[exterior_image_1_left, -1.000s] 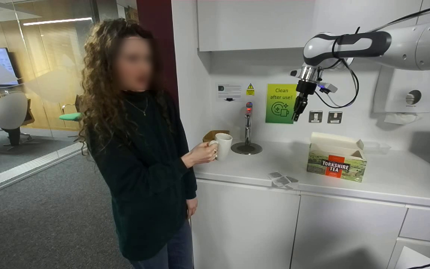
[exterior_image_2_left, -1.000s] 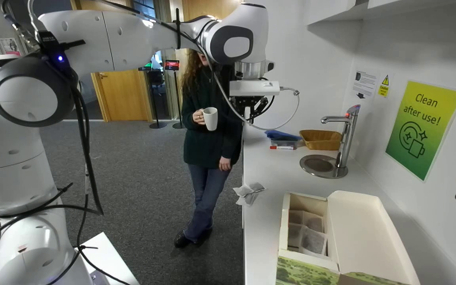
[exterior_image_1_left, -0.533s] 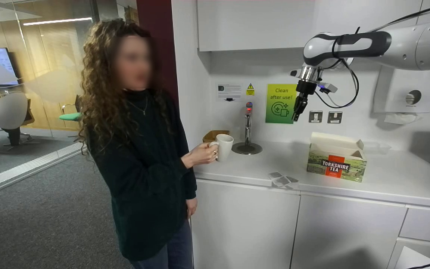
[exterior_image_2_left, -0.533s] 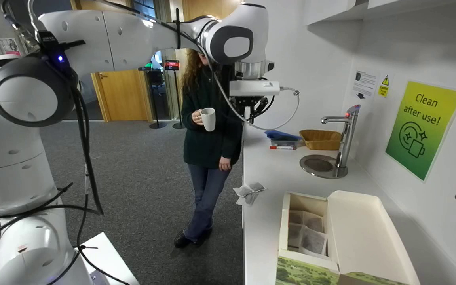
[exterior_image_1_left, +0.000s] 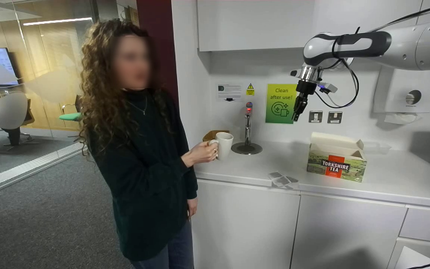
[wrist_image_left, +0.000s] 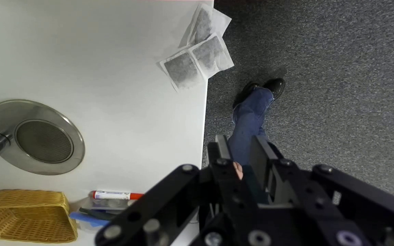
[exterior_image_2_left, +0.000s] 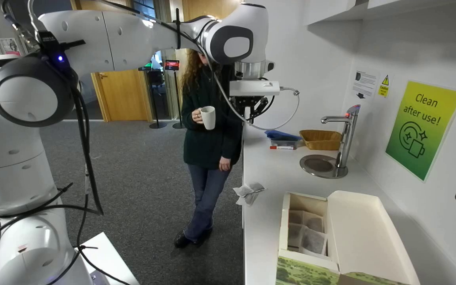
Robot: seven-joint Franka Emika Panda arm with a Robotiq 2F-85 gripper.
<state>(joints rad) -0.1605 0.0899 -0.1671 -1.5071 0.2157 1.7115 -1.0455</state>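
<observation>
My gripper [wrist_image_left: 240, 140] hangs in the air near the counter's front edge, pointing down. A clear gap separates its fingers [wrist_image_left: 260, 159], so it is open and holds nothing. Through that gap, in the wrist view, appear a person's jeans, dark sleeve and part of a hand [wrist_image_left: 238, 170], lower down. A woman in a dark green jumper [exterior_image_1_left: 144, 179] stands at the counter's end, holding a white mug [exterior_image_1_left: 225, 145] by its handle. Several joined tea bags [wrist_image_left: 198, 51] lie over the counter edge. A Yorkshire Tea box [exterior_image_1_left: 336, 166] stands with its lid up; tea bags [exterior_image_2_left: 313, 239] show inside it.
A chrome tap [exterior_image_2_left: 346, 138] rises from a round drain plate [wrist_image_left: 75, 136] by the wall. Behind it are a wicker basket [exterior_image_2_left: 321, 140], a clear tub with blue cloth [exterior_image_2_left: 283, 136] and a red-capped marker [wrist_image_left: 116, 195]. A wall cupboard [exterior_image_1_left: 256, 26] overhangs the counter.
The mug in the woman's hand has shifted very slightly. My arm and gripper have kept still, as have the tea bags and the box.
</observation>
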